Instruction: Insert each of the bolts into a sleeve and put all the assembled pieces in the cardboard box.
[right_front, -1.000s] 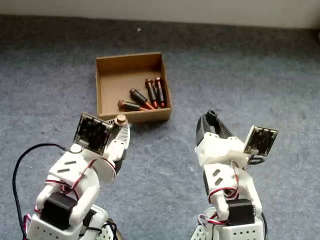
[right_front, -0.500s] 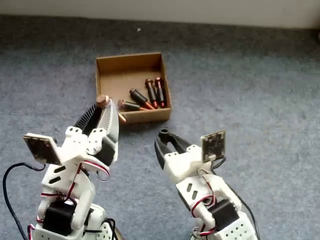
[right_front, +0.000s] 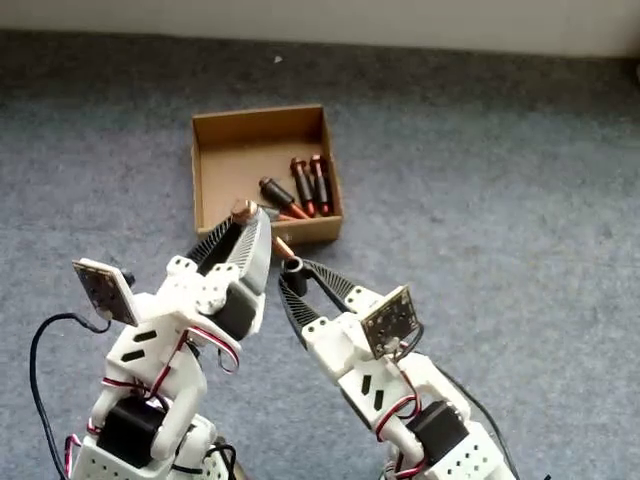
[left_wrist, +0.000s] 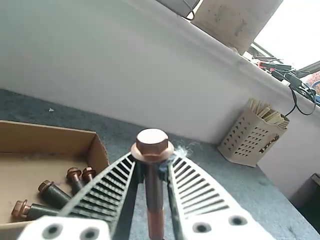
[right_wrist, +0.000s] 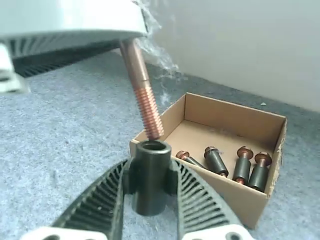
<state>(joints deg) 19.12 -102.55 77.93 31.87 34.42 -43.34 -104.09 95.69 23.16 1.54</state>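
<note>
My left gripper (right_front: 243, 218) (left_wrist: 150, 167) is shut on a copper bolt (left_wrist: 152, 192) (right_wrist: 141, 94), hex head outward, threaded end slanting down. My right gripper (right_front: 291, 272) (right_wrist: 149, 181) is shut on a black sleeve (right_wrist: 149, 176) (right_front: 292, 267), bore facing up. The bolt's tip (right_front: 284, 248) hangs just above the sleeve's mouth, close to the near wall of the cardboard box (right_front: 210, 165) (right_wrist: 247, 201). Several assembled bolt-and-sleeve pieces (right_front: 295, 193) (right_wrist: 235, 162) (left_wrist: 55, 192) lie in the box.
Grey carpet covers the floor, with a white wall at the back. A slotted beige holder (left_wrist: 252, 135) stands by the wall in the left wrist view. A black cable (right_front: 45, 330) loops beside the left arm's base.
The right arm swung toward the left one in front of the box, and the left arm rose. The bolt's tip and the sleeve's mouth came nearly together; before, the grippers were far apart.
</note>
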